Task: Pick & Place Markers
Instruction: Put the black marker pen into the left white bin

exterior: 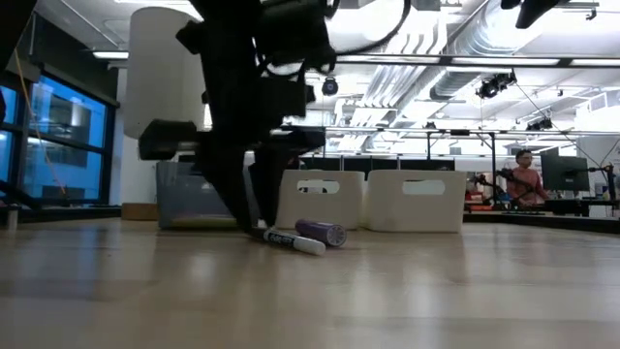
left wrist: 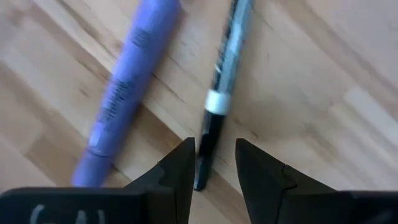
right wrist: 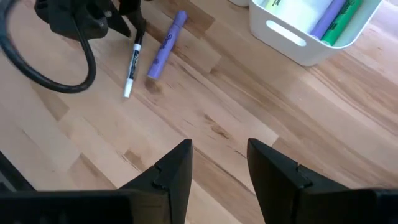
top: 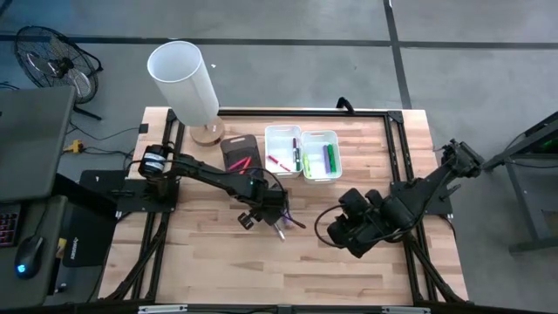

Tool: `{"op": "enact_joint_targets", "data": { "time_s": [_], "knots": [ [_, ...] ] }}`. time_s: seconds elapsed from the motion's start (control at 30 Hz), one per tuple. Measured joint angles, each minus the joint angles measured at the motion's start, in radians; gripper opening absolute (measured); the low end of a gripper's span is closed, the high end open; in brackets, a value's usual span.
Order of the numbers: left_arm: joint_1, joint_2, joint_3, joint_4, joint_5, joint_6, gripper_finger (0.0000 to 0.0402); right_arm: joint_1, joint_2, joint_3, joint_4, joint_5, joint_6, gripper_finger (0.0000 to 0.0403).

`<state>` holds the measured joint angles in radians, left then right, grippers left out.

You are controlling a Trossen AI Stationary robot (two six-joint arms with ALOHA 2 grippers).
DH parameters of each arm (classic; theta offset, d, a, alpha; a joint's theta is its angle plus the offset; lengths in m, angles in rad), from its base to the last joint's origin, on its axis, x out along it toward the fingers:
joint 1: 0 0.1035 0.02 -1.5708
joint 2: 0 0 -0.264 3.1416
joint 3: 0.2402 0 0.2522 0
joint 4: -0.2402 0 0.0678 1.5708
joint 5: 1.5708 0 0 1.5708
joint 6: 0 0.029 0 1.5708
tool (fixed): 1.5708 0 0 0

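The left gripper (left wrist: 214,163) straddles the black pen's (left wrist: 225,74) end, fingers parted (nothing gripped yet), ready to pinch it.

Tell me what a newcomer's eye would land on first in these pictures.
First, the left pincer at mid-table, its fingers open around the dark end of a black-and-white marker, with a purple marker lying just beside it. Next, the tall white lamp at the table's far edge, near the bins already holding markers. The right pincer hangs empty nearby.
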<state>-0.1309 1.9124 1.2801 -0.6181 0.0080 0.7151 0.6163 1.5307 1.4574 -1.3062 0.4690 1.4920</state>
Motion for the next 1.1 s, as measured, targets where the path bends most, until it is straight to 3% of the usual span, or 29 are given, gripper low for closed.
{"op": "enact_joint_targets", "data": {
  "time_s": [0.27,0.67,0.97,1.1],
  "knots": [
    [0.001,0.002,-0.001,0.003,-0.004,0.071,0.0112,0.000,0.000,0.000,-0.005,0.012,-0.007,0.0142],
    [0.001,0.049,0.003,0.006,0.022,0.055,0.0109,0.000,0.000,0.000,-0.007,0.024,-0.009,0.0142],
    [0.001,0.052,0.001,0.005,0.039,0.034,0.0035,0.000,0.000,0.000,-0.007,0.030,-0.010,0.0142],
    [0.001,0.053,0.000,0.004,0.038,-0.013,0.0026,0.000,0.000,0.000,-0.007,0.031,-0.011,0.0142]
  ]
}}
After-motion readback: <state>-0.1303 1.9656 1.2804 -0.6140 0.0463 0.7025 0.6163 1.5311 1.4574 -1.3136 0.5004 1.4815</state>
